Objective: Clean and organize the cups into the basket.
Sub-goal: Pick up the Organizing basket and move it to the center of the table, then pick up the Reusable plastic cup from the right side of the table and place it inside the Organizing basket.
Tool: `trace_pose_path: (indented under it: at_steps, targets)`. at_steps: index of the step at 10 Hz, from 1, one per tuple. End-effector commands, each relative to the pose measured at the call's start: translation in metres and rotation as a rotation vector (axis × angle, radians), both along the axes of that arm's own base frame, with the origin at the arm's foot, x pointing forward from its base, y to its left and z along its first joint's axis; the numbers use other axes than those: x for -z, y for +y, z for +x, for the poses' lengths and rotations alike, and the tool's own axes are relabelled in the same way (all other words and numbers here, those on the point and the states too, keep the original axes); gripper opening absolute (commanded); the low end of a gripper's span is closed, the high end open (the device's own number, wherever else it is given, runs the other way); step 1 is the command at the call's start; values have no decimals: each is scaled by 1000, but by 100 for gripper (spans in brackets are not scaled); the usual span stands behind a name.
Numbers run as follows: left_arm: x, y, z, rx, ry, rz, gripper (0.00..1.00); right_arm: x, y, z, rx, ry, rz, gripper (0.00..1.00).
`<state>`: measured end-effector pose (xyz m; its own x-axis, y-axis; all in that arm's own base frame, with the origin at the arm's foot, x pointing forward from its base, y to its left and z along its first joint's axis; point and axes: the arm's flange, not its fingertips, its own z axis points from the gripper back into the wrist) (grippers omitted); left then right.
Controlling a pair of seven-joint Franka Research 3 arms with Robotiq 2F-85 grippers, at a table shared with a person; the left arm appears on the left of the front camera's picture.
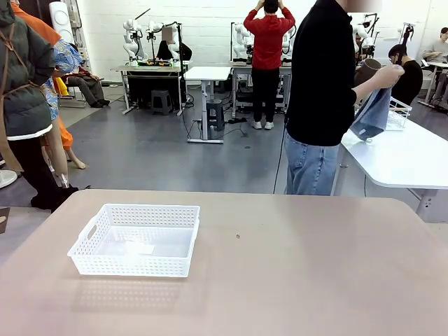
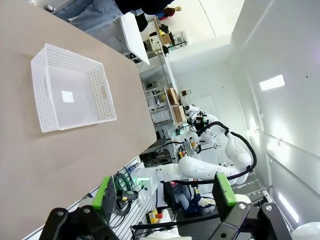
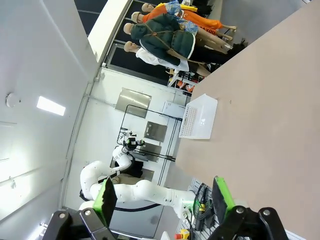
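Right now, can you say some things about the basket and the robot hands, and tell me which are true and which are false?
1. The white lattice basket has no cups in it. True.
2. The person holds a tan-brown cup and a blue-grey cloth. True.
3. The left gripper is shut on a cup. False: its fingers stand apart with nothing between them.
4. The basket sits on a white side table. False: it sits on the tan table.
5. The right gripper is open. True.
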<state>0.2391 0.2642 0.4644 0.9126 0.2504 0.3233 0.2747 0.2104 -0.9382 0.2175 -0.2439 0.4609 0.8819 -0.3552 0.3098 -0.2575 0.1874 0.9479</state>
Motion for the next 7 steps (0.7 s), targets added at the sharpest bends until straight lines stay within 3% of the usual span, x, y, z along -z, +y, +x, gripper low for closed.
trace_pose_path:
  at_steps: [1, 7]
  targets:
    - [2, -2, 0, -17, -27, -7, 100, 1, -2, -1, -8, -14, 6, 100]
    - [2, -2, 0, -17, -27, -7, 100, 1, -2, -1, -8, -14, 6, 100]
